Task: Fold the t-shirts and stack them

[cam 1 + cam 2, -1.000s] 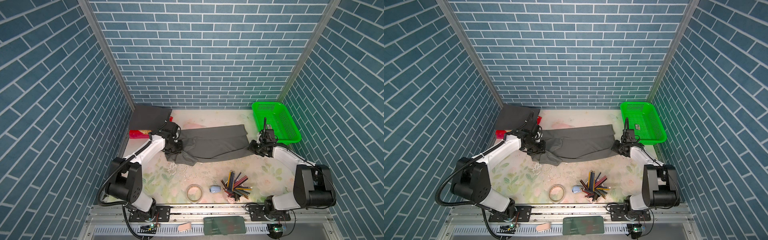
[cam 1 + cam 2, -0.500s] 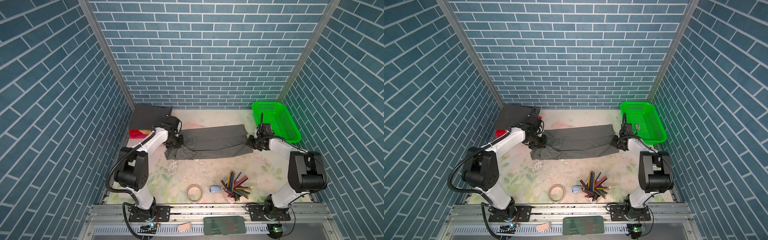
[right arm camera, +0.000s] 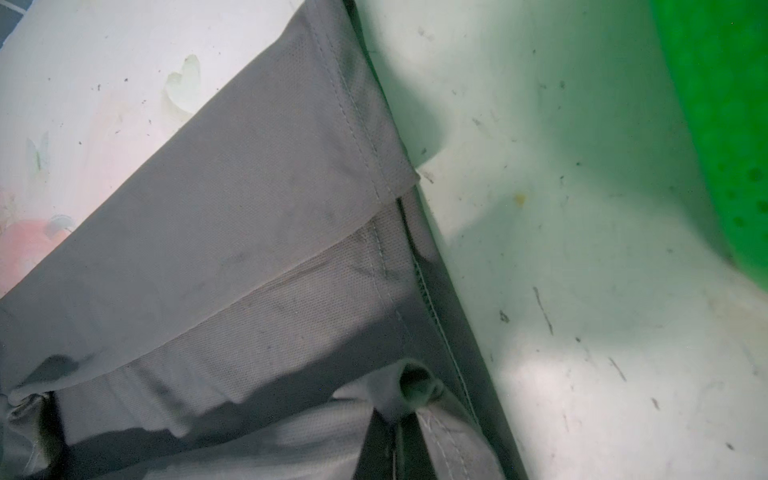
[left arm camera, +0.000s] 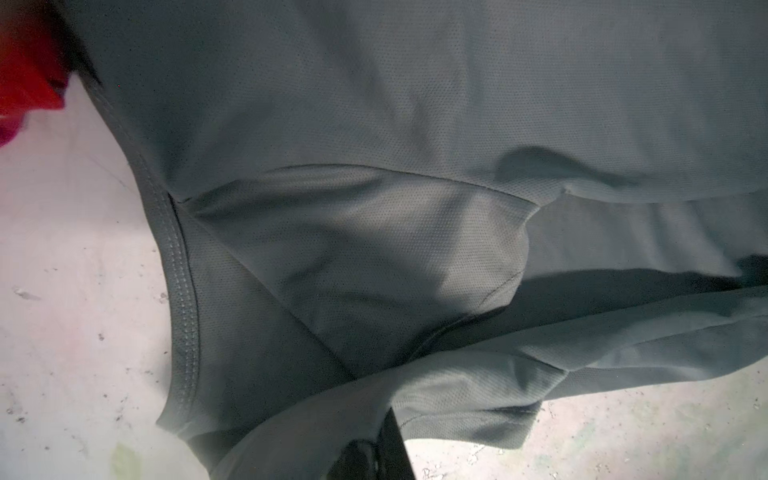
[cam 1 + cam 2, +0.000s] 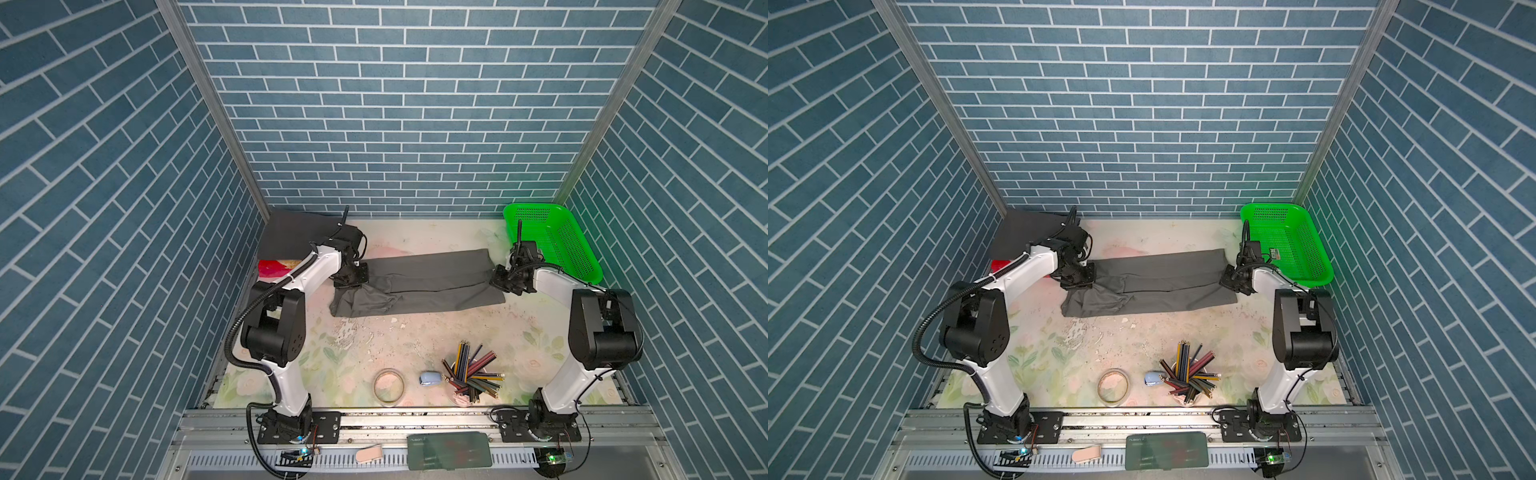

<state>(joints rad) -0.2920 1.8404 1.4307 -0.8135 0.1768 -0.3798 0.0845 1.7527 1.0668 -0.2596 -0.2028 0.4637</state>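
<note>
I'm gripping the grey t-shirt (image 5: pixel 432 282) at both ends — left gripper (image 5: pixel 353 277) and right gripper (image 5: pixel 500 282) are both clamping cloth. Its long axis is running straight between them.

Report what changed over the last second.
The left gripper and right gripper, jaws shut on the ends of the mid-grey t-shirt, moved toward the rear wall, pulling the shirt into a narrower folded band. Nothing was released. The charcoal t-shirt, green basket, coloured pencils and tape roll stayed put.
</note>
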